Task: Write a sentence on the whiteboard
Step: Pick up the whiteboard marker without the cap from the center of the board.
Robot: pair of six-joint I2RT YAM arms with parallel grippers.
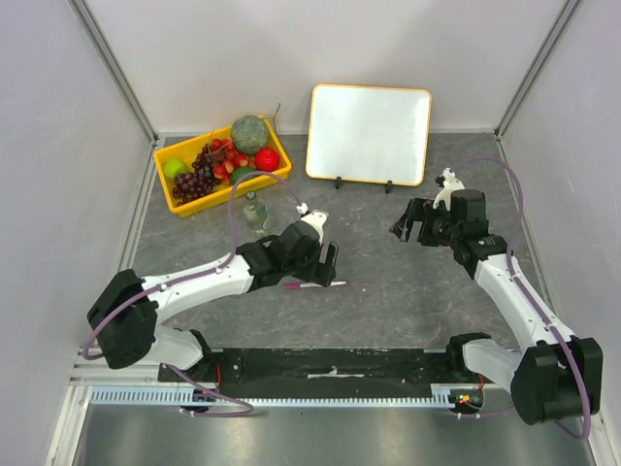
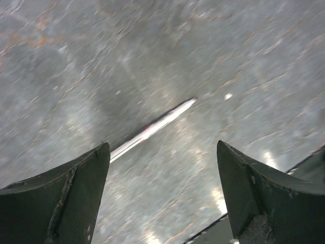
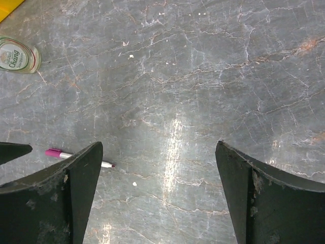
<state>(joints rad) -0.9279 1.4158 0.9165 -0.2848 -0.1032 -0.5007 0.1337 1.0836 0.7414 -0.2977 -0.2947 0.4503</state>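
Note:
The whiteboard [image 1: 369, 134] leans at the back, blank, with a yellow-orange frame and two black feet; no pink writing shows on it. A thin marker [image 1: 315, 284] with a pink cap lies on the grey table. My left gripper [image 1: 330, 267] hovers just above it, open and empty; the marker [image 2: 152, 128] runs blurred between and beyond the fingers in the left wrist view. My right gripper [image 1: 408, 225] is open and empty over bare table right of centre; its view shows the marker [image 3: 61, 154] at the left, partly behind its left finger.
A yellow tray [image 1: 170, 191] of fruit and vegetables stands at back left. A small clear bottle [image 1: 255, 214] lies in front of it and shows in the right wrist view [image 3: 18, 56]. White walls enclose the table; a black rail runs along the near edge.

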